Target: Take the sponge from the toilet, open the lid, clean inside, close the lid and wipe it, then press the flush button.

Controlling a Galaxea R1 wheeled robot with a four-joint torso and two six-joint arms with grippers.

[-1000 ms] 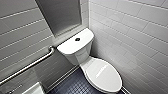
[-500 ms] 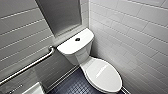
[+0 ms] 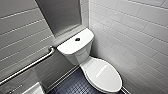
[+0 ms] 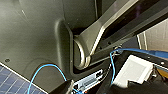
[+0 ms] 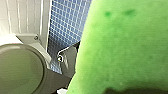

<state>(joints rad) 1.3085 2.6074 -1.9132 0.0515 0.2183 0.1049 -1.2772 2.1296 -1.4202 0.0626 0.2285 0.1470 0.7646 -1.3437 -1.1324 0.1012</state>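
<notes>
The white toilet (image 3: 86, 65) stands in the corner, seen from above in the head view. Its glossy oval lid (image 3: 103, 73) lies shut over the bowl. On the flat tank top (image 3: 72, 46) behind it sits the small dark flush button (image 3: 77, 39). In the right wrist view the bright green sponge (image 5: 125, 50) looms very close to the camera, held in my right gripper, with blue tiled floor behind it. The left wrist view looks onto my own dark body panels and a blue cable; nothing is held in the left gripper, whose jaws stand wide.
A metal grab bar (image 3: 30, 66) runs along the grey tiled wall left of the tank. White tiled wall (image 3: 135, 37) closes in on the toilet's right. Dark blue mosaic floor (image 3: 75, 86) lies in front, with a white object (image 3: 35, 89) at the near left.
</notes>
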